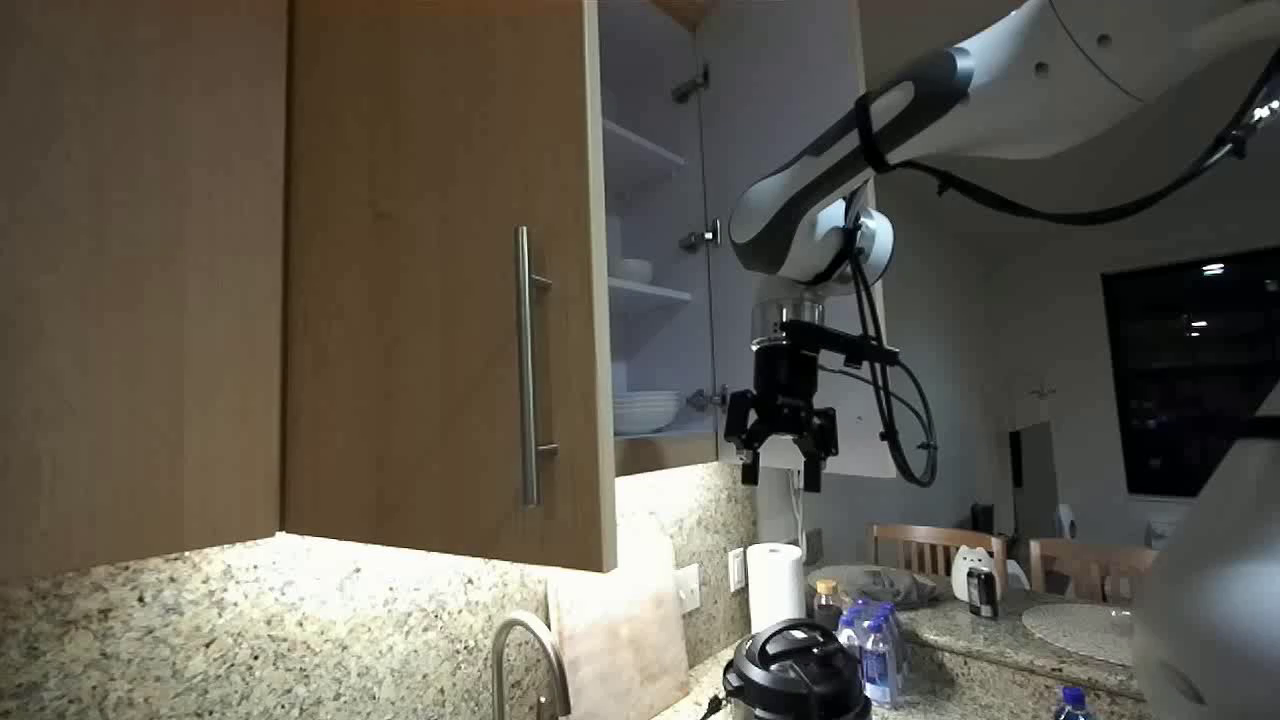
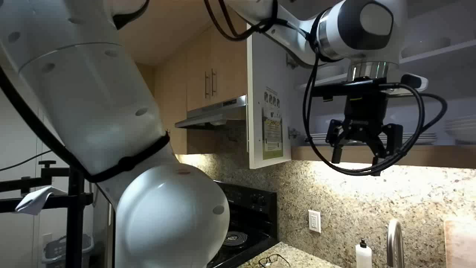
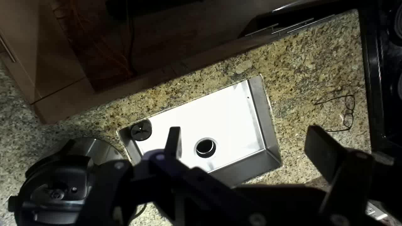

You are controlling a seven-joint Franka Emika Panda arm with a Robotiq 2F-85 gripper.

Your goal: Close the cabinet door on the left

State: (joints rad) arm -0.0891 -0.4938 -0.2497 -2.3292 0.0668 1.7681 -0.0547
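The cabinet door (image 1: 430,290) is tall, light-brown wood-grain with a long vertical metal bar handle (image 1: 528,365) near its free edge. It stands open. In an exterior view, a white inner door face (image 2: 273,126) with a printed sheet stands open on the cabinet's left; it seems to be the same door's inside. The door is out of the wrist view. My gripper (image 1: 781,473) points down, open and empty, in front of the open cabinet and apart from the door. It also shows in an exterior view (image 2: 356,162) and the wrist view (image 3: 245,139).
Another open door (image 1: 790,150) shows a white face behind the arm. Shelves (image 1: 645,293) hold bowls and plates. A plain wood panel (image 1: 140,280) adjoins the cabinet door. Below are a faucet (image 1: 530,640), a sink (image 3: 251,169), a black cooker (image 1: 800,670) and a stove (image 2: 256,201).
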